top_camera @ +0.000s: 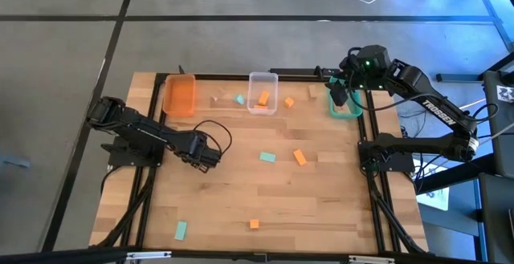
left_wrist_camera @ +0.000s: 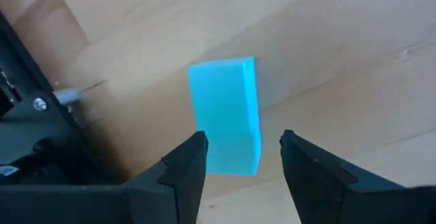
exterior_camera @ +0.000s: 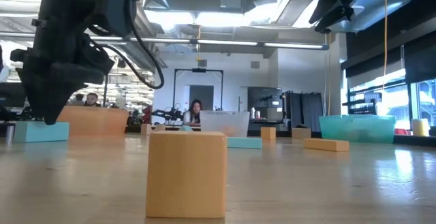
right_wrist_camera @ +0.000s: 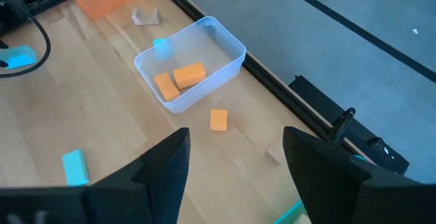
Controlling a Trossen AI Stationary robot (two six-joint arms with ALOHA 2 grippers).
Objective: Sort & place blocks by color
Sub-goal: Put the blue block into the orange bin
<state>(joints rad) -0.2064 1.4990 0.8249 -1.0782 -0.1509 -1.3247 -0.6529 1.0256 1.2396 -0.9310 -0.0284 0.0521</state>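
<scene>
My left gripper (top_camera: 210,155) hangs low over the table's left middle, open. In the left wrist view, its fingers stand on either side of one end of a mint block (left_wrist_camera: 225,112) lying flat on the wood; the gripper (left_wrist_camera: 242,141) shows a gap on one side. My right gripper (top_camera: 339,97) is open and empty above the teal bin (top_camera: 347,110) at the far right; it is also seen from its wrist (right_wrist_camera: 235,135). Two orange blocks (right_wrist_camera: 180,80) lie in the clear bin (top_camera: 263,93). Other orange and mint blocks lie scattered on the table.
The orange bin (top_camera: 180,95) stands far left. Loose blocks include orange (top_camera: 289,102), mint (top_camera: 239,99), mint (top_camera: 267,157), orange (top_camera: 299,157), orange (top_camera: 254,224) and mint (top_camera: 181,230). An orange block (exterior_camera: 187,173) stands close before the low camera. People sit in the room beyond.
</scene>
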